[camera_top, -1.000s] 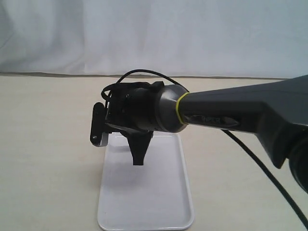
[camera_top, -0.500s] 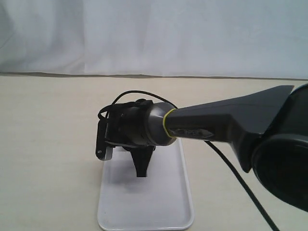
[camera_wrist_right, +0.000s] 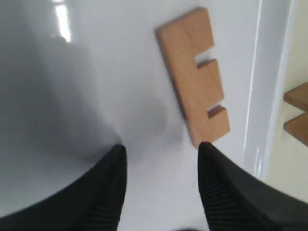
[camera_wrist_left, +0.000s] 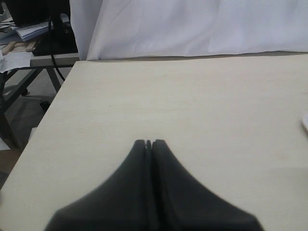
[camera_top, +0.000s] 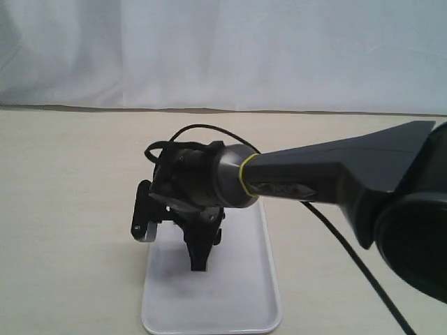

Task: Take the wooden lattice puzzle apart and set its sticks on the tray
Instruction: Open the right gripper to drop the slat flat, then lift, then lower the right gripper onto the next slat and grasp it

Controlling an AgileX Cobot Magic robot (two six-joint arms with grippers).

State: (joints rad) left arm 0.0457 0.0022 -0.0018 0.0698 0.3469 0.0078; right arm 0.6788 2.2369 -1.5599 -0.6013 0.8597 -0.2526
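Seemingly the drop-off is made: one stick [camera_wrist_right: 195,77] lies flat and free on the tray [camera_wrist_right: 72,86], its near end just beyond one fingertip [camera_wrist_right: 211,168] of the right jaws, which are spread and hold nothing. I judge the clean move is a straight lift with the jaws kept apart, so that fingertip does not drag the slat toward the rim. It is a short, flat, light-brown slat with two square notches in the edge facing the rim. Past that rim, outside the jaws, two more wooden ends [camera_wrist_right: 297,113] rest on the bench [camera_wrist_left: 192,96], likely the rest of the puzzle. My left jaws are clenched on nothing above the bench.
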